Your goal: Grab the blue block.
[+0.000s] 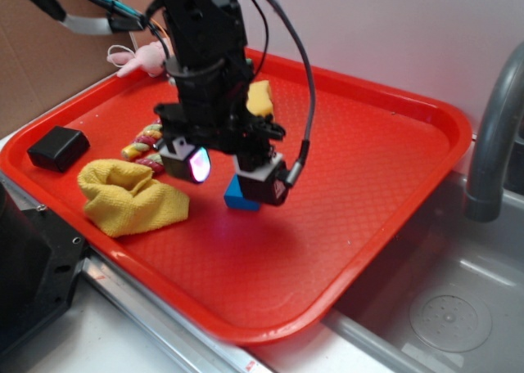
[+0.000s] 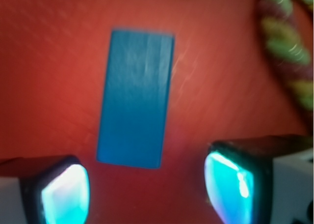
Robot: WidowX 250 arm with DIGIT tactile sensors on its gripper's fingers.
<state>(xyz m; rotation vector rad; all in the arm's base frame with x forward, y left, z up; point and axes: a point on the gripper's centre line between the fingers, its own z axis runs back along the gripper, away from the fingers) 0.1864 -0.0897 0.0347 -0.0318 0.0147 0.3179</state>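
Hovering: the tool [image 1: 231, 175] hangs low over the red tray [image 1: 385, 185], pointing down from the black arm [image 1: 205, 54].
Tool state: its jaws stand wide apart and hold nothing; both fingertips [image 2: 66, 194] glow pale blue-green in the wrist view.
Blue block: the blue block [image 2: 136, 98] lies flat on the tray, near its middle. In the wrist view it lies mostly ahead of the fingertips, and only its near end comes between them, with red tray showing on both sides. I see no touch between block and tool.
Same block, side view: a good part of it shows, at the left of the right finger, which hides the rest.
Yellow cloth: the yellow cloth [image 1: 127, 195] is crumpled on the left part of the tray, apart from the block.
Rope: a braided rope [image 1: 144, 144] of red, green and yellow lies just behind the cloth.
Black box: the black box [image 1: 58, 148] sits near the left rim.
Sponge: a yellow sponge [image 1: 260, 97] lies behind the arm.
Faucet: a grey faucet [image 1: 491, 136] stands at the right, beside the tray.
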